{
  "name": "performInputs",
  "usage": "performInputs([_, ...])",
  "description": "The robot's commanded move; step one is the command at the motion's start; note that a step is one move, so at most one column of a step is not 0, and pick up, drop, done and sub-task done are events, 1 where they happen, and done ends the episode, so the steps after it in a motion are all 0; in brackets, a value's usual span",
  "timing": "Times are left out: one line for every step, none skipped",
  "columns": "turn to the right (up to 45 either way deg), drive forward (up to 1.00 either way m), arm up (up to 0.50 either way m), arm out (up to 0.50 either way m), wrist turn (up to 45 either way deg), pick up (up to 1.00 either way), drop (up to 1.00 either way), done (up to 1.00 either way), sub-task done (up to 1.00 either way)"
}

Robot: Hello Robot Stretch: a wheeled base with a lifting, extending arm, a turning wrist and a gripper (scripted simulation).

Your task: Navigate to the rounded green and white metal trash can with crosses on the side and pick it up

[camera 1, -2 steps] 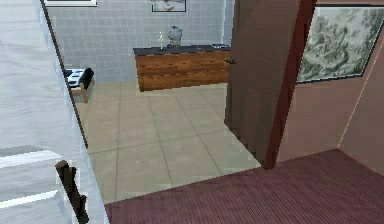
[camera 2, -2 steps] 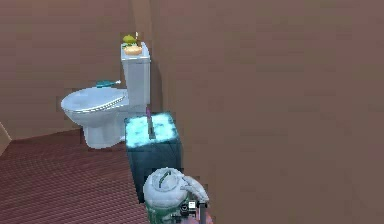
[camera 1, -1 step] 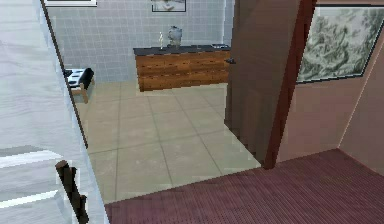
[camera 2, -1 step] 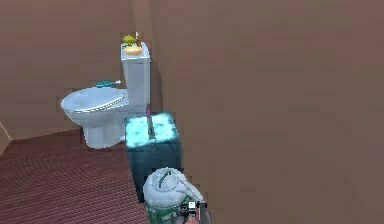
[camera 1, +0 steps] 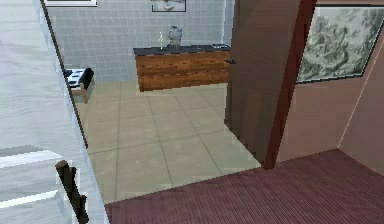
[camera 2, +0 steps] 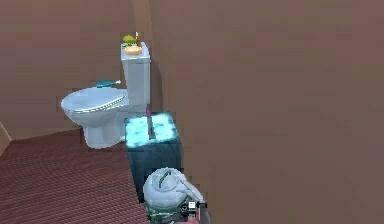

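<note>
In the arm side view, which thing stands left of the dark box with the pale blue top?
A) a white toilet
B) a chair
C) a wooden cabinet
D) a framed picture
A: the white toilet stands left of the dark box, a little farther up the picture.

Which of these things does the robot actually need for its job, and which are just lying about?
For the job:
- rounded green and white trash can, low in the arm side view

Just lying about:
- white toilet
- small yellow-green thing on its tank
- teal box next to the can
- wooden counter
- framed picture
- brown door
</note>
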Motion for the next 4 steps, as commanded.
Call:
performInputs([0.0,0.00,0.00,0.00,45.0,0.00,0.00,0.00,0.00])
performInputs([0.0,0.00,0.00,0.00,3.0,0.00,0.00,0.00,0.00])
performInputs([0.0,0.00,0.00,0.00,0.0,1.00,0.00,0.00,0.00])
performInputs([0.0,0.00,0.10,0.00,0.0,0.00,0.00,0.00,0.00])
